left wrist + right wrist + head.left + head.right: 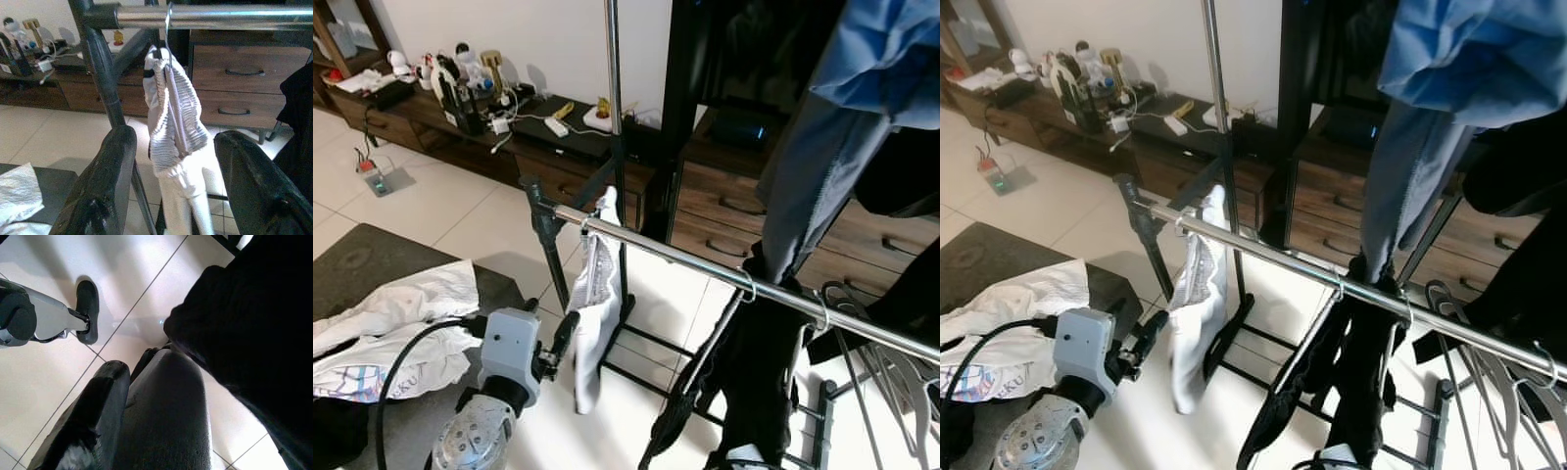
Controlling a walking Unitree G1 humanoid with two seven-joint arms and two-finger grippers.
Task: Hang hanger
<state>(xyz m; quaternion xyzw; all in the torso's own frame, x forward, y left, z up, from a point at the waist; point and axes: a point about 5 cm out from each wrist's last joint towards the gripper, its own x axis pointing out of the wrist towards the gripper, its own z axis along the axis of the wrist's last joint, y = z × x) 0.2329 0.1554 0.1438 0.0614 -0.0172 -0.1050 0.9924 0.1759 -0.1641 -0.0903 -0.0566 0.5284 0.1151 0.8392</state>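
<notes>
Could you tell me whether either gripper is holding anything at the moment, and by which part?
Nothing is held: the left gripper is open short of the hung white garment; the right gripper is shut, empty.

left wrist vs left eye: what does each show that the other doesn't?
Left wrist view alone: the left gripper seen from behind, its two black fingers spread apart with nothing between them, and the thin wire hook over the rail.

Left eye view alone: the left arm's silver wrist housing and a blue garment further along the rail.

Both: the chrome horizontal rail, the white and grey striped garment hanging from it, and the wooden drawer cabinet.
</notes>
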